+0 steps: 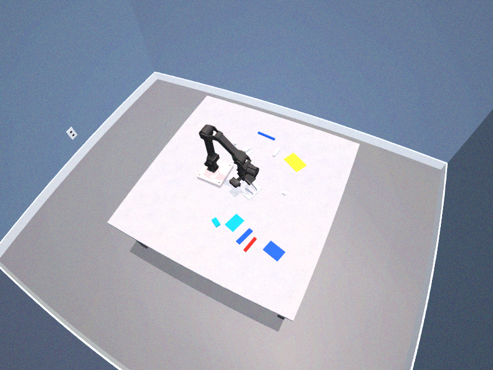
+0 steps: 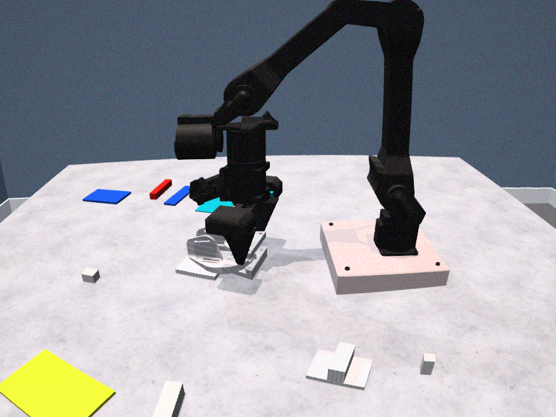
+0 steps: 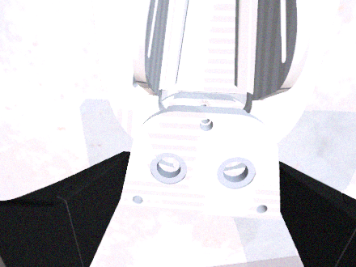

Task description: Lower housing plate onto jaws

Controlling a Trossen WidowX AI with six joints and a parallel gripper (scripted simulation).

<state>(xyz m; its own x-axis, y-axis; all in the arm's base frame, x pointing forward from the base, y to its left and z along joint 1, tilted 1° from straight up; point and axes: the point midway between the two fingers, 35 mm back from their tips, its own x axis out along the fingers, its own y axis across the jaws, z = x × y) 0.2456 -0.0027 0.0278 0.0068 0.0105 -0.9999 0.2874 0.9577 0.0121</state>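
Note:
My gripper [image 1: 243, 184] [image 2: 253, 244] [image 3: 199, 163] points down and is shut on the white housing plate [image 3: 202, 190], with one finger on each side edge. In the wrist view the plate looks about level and shows two ringed holes and three small ones. In the exterior view it is low over the white base block [image 2: 257, 265]. The two jaws, with tall grey pads [image 2: 204, 251] [image 3: 271, 52], reach out beyond the plate's rounded edge. The near finger hides much of the plate and the stubs, so I cannot tell whether they touch.
The arm's pink base [image 2: 359, 255] stands to one side. A stepped white piece [image 2: 318, 366], a small white block [image 2: 90, 275], another white block [image 2: 427, 363] and a yellow sheet [image 1: 294, 162] [image 2: 49, 381] lie around. Cyan, blue and red pieces lie farther off, including a red bar [image 1: 250, 244] [image 2: 160, 189].

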